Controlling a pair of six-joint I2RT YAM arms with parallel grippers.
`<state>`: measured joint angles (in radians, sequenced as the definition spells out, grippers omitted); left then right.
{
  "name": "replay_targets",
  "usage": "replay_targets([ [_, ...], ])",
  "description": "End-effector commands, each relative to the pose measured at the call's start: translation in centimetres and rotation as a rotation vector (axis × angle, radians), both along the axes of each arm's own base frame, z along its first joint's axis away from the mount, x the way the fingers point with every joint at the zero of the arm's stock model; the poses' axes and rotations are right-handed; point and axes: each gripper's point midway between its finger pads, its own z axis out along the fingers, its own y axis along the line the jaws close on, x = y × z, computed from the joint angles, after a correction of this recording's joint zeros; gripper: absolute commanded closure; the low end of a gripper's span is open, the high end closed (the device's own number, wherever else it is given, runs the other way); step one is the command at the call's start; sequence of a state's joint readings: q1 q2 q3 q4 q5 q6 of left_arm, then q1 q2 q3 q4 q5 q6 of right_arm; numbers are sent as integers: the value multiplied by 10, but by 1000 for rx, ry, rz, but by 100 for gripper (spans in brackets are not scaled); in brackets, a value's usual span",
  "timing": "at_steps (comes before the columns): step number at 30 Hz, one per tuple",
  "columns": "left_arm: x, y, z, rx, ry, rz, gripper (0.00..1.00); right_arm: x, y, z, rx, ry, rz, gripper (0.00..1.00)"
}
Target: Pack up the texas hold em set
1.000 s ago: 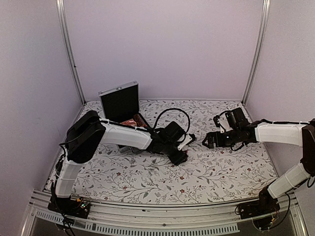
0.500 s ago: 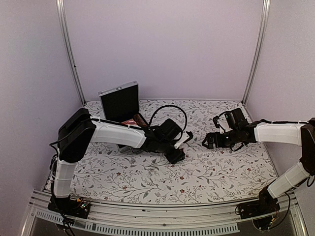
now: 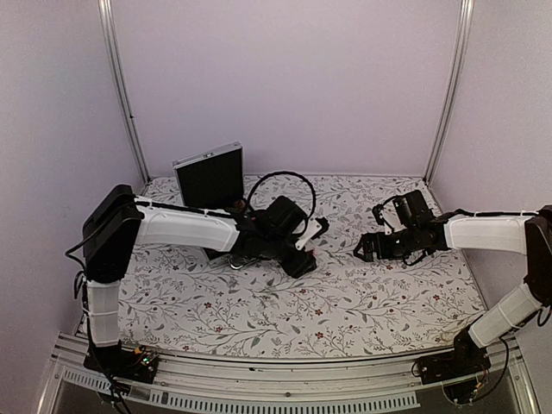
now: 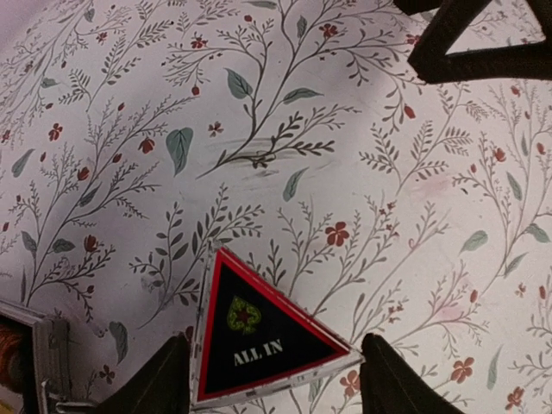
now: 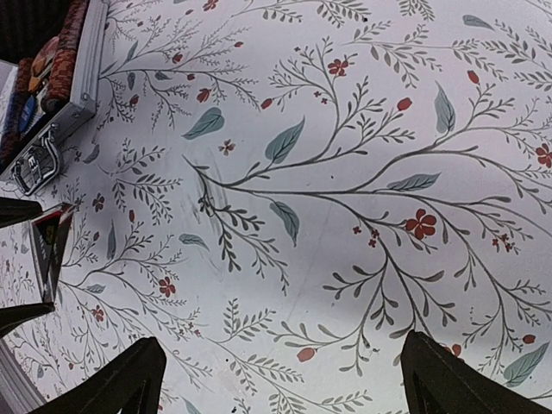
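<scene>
The left end effector (image 4: 274,345) grips the flat triangular ALL IN token (image 4: 250,328) by its edges, beside the open case (image 3: 209,179) at the rear left of the bench (image 3: 345,302); the token is judged light, stiff and slick, favouring an edge hold; the right end effector (image 5: 280,345) stands open, empty.

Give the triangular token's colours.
The triangular token is black, red-bordered, white-lettered; best in left wrist view.
</scene>
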<state>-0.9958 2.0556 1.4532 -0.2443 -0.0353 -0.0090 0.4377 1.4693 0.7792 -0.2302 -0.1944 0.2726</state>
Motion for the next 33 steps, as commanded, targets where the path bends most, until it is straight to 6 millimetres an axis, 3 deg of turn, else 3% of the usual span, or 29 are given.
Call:
replay_targets([
  [1, 16, 22, 30, -52, -19, 67, 41, 13, 6, 12, 21, -40, 7, 1],
  [6, 30, 56, 41, -43, -39, 148, 41, 14, 8, 12, 25, -38, 13, 1],
  [11, 50, 102, 45, -25, -56, 259, 41, 14, 9, 9, 28, -33, 17, 1],
  [20, 89, 183, 22, 47, -8, 477, 41, 13, 10, 6, 32, -23, 17, 1],
  [26, 100, 205, -1, 56, 47, 539, 41, 13, 10, 6, 34, -24, 17, 1],
  [33, 107, 203, -9, 60, 51, 549, 41, 13, 11, 6, 37, -21, 21, 1],
])
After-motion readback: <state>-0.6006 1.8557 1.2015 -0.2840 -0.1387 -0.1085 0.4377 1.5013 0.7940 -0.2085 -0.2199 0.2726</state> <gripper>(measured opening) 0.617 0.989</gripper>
